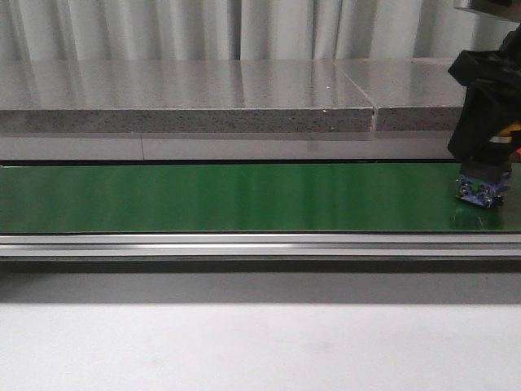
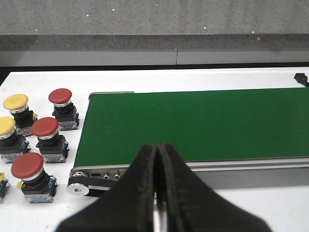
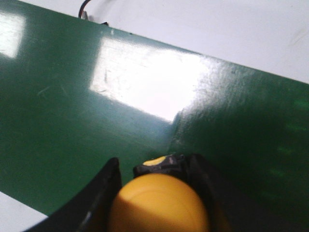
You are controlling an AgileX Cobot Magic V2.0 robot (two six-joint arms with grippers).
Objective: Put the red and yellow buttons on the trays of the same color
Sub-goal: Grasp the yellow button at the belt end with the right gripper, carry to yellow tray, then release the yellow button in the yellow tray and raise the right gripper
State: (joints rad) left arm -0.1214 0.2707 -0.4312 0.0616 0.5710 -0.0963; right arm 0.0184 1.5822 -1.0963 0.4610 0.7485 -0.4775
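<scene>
Pale pleated curtains [image 1: 244, 28] hang behind a speckled grey stone ledge [image 1: 187, 106] at the back of the workspace, and a glossy green conveyor belt [image 1: 228, 197] runs across the front view, edged by a silver aluminium rail [image 1: 244, 244] with a white tabletop [image 1: 244, 342] below it. Ceiling light glares off the belt in the right wrist view.

At the belt's far right end, the right arm [image 1: 488, 106] reaches down, and its gripper [image 3: 157, 193] is clamped on a yellow button [image 3: 159, 203]. In the front view the button's blue-and-grey base [image 1: 482, 189] points down and sits at or just above the belt; contact cannot be told. The yellow cap faces up toward the wrist camera, so the button's long axis stands roughly upright, cap above base.

Over the belt's left end, the left gripper [image 2: 157, 159] has its two black fingers [image 2: 140, 179] pressed together with nothing between them. Beside that end of the belt, on the white table, stand five loose buttons, each upright with cap on top: three red buttons [image 2: 60, 96] [image 2: 45, 127] [image 2: 27, 165] and two more yellow ones [image 2: 15, 102] [image 2: 5, 126]. They are clustered near each other, just beside the belt's end roller [image 2: 79, 188]. A further part at the picture's edge is too cropped to identify.
</scene>
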